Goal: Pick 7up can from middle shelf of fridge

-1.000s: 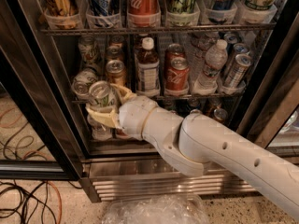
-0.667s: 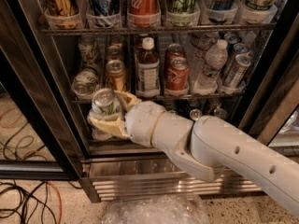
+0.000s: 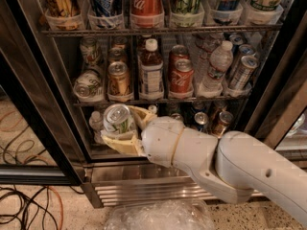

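Observation:
My gripper (image 3: 120, 127) is shut on the 7up can (image 3: 117, 119), a pale silvery can with green markings and its shiny top facing the camera. The cream fingers (image 3: 121, 144) clasp it from below and from the right. The can hangs in front of the fridge (image 3: 33, 104), just below the front edge of the middle shelf (image 3: 158, 100) at its left part. My white arm (image 3: 230, 166) comes in from the lower right. A similar pale can (image 3: 88, 87) lies on its side at the shelf's left end.
On the middle shelf stand a gold-bronze can (image 3: 118, 78), a brown bottle (image 3: 151, 70), red Coca-Cola cans (image 3: 181, 75) and a water bottle (image 3: 216, 66). Tall cans in white cups (image 3: 146, 4) fill the rack above. Cables (image 3: 24, 205) lie on the floor at left; crumpled plastic (image 3: 158, 217) lies below.
My gripper has moved down and to the right with the 7up can in it, coming out from the shelf's front edge.

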`<state>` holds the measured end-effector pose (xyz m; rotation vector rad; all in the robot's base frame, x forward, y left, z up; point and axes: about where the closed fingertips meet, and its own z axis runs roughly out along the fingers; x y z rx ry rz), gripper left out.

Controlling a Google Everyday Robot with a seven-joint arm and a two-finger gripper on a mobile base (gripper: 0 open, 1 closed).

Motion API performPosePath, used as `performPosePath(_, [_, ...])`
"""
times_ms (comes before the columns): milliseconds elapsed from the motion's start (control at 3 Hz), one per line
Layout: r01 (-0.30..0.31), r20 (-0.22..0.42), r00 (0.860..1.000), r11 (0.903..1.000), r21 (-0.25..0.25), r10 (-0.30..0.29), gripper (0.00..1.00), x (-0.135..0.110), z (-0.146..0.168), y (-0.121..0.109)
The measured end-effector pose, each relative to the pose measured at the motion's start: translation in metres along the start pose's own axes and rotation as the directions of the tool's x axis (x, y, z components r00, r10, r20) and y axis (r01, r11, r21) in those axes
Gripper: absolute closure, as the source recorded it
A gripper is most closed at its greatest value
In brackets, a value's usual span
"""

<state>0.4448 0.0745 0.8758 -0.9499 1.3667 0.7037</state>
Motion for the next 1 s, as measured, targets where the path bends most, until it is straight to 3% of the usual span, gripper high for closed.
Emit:
performPosePath(333, [-0.032, 0.026, 0.999, 0.9978, 0.058, 0.031, 1.0, 0.008, -0.027, 0.002])
performPosePath(667, [-0.067, 0.043, 0.997, 0.9852, 0.157, 0.061, 1.0, 0.019, -0.061, 0.003])
performPosePath(1000, [-0.068, 0.04, 0.997, 0.9773, 0.201, 0.062, 1.0, 0.021, -0.077, -0.004])
